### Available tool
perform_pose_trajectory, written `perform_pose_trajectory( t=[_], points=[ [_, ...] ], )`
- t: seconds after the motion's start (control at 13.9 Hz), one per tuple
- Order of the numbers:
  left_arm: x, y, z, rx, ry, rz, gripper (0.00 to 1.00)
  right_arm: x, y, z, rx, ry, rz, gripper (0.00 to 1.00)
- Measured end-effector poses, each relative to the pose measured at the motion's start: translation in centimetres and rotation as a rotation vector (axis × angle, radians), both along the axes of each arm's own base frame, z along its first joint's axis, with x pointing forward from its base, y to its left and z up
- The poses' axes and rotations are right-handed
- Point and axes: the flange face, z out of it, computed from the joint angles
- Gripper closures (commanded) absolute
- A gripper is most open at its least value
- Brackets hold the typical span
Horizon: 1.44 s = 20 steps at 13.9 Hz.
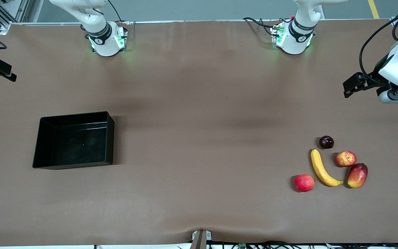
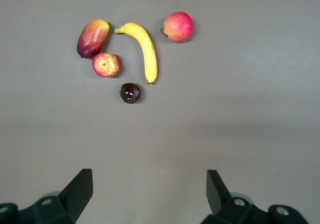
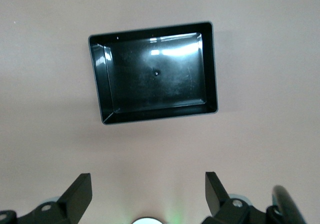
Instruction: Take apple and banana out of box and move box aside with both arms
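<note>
2 pincers [image 2: 149,189] [image 3: 148,191] wide open, empty

The left arm rose from its base at the top of the front view and arched out past the frame, its white wrist coming back in over the table's left-arm end. The left gripper [image 2: 149,191] hung there in the air, its black fingers spread wide with nothing between them. The right arm climbed from its base and left the frame overhead; its hand showed only at the table's right-arm edge. The right gripper [image 3: 148,193] was likewise raised, fingers wide apart and empty. Both arms were moving slowly.
</note>
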Motion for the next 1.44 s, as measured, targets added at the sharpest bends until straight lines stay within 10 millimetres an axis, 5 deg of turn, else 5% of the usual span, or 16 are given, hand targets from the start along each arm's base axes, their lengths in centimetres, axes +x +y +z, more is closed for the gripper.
perform_pose_trajectory(
  t=[1.44],
  points=[
    [-0.03,0.45,0.86,-0.003,-0.021,0.006,0.0,-0.11,0.91,1.07,-0.001,-0.008,0.017,0.0]
  ],
)
